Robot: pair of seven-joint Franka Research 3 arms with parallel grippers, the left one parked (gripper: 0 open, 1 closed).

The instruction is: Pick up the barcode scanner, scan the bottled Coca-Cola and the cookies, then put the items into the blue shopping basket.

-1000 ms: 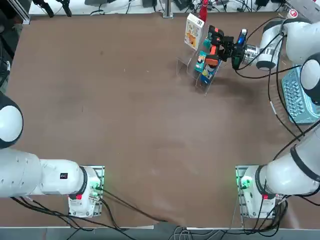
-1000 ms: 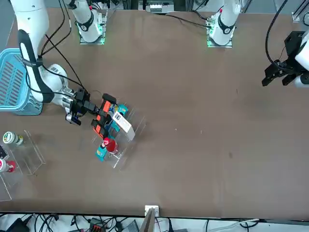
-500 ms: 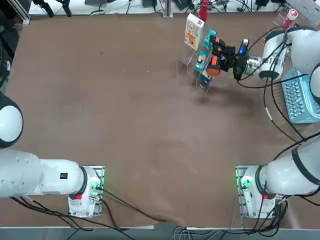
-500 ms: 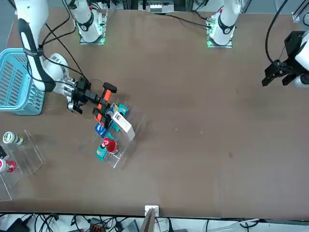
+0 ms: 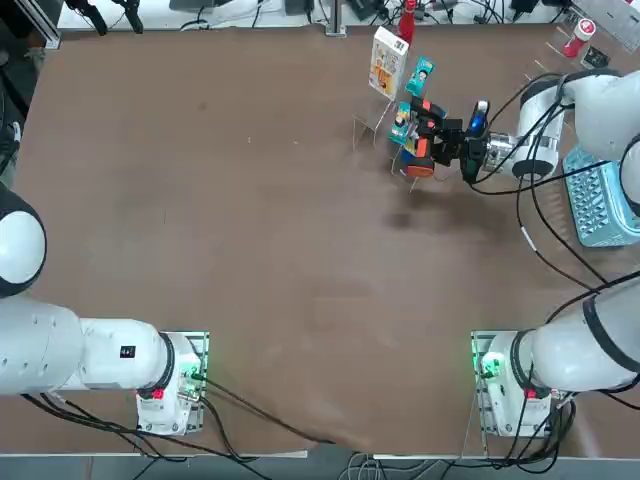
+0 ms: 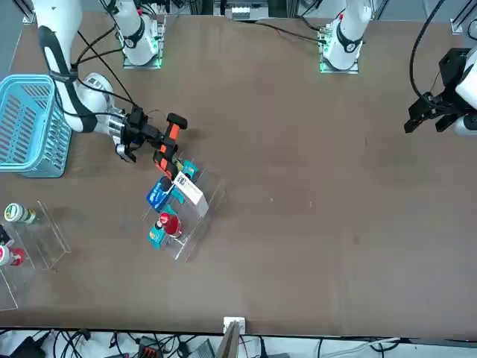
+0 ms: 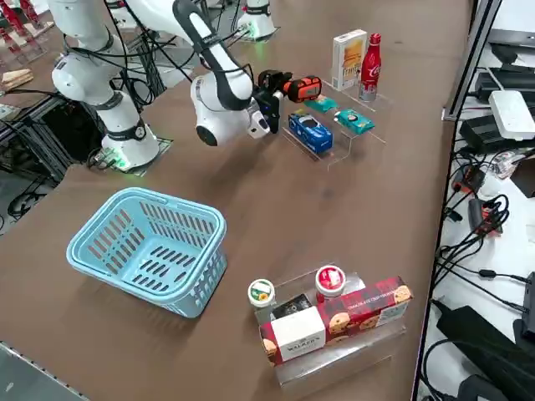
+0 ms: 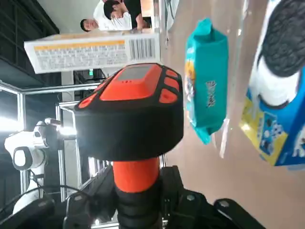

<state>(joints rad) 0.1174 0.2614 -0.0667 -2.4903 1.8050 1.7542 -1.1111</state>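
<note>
My right gripper (image 5: 452, 146) (image 6: 144, 135) (image 7: 269, 98) is shut on the orange handle of the barcode scanner (image 5: 424, 136) (image 6: 169, 141) (image 7: 294, 86) (image 8: 132, 109). It holds the scanner level in the air beside the display stand, on the side nearer the arms' bases. The cookies (image 5: 387, 60) (image 6: 190, 192) (image 7: 348, 58) stand upright on the stand. In the wrist view the cookies (image 8: 94, 49) show a barcode just past the scanner head. The bottled Coca-Cola (image 5: 407, 20) (image 6: 170, 224) (image 7: 371, 57) stands behind the box. The blue shopping basket (image 5: 603, 195) (image 6: 30, 123) (image 7: 150, 246) sits empty beyond the gripper.
The clear acrylic stand (image 7: 354, 142) also carries a blue pack (image 7: 309, 132) (image 8: 279, 102) and teal packs (image 5: 420, 75) (image 8: 208, 90). A second clear stand (image 7: 334, 334) with a red biscuit box and small cans lies past the basket. Cables trail from the arm. People stand in the room beyond.
The gripper has carried the scanner off from above the stand's packs toward the robot's side of the table. The goods have stayed put.
</note>
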